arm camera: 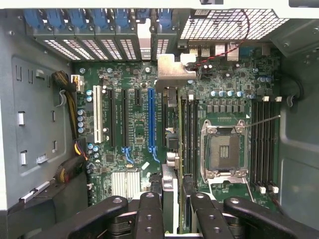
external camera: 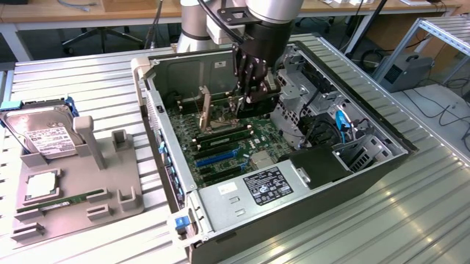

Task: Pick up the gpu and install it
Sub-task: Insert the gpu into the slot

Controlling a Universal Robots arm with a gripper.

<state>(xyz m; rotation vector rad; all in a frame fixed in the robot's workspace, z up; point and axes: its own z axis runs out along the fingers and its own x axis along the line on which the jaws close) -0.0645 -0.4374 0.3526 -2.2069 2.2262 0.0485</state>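
Near, on the exterior view's left, the tray [external camera: 110, 187] holds the hard drive [external camera: 44, 135] and RAM stick [external camera: 63, 201], well apart from the work. Farther in, inside the open case [external camera: 294, 214], the gripper [external camera: 250, 96] has its fingers [arm camera: 149, 214] clenched on the gpu [arm camera: 169, 99]. The card is held edge-on over the motherboard [arm camera: 124, 149], probably so it can enter a slot, bracket toward the far slot covers [arm camera: 99, 45]. The blue slot [arm camera: 150, 119] lies just beside it, and the drive cage [external camera: 301, 93] crowds the exterior view's right.
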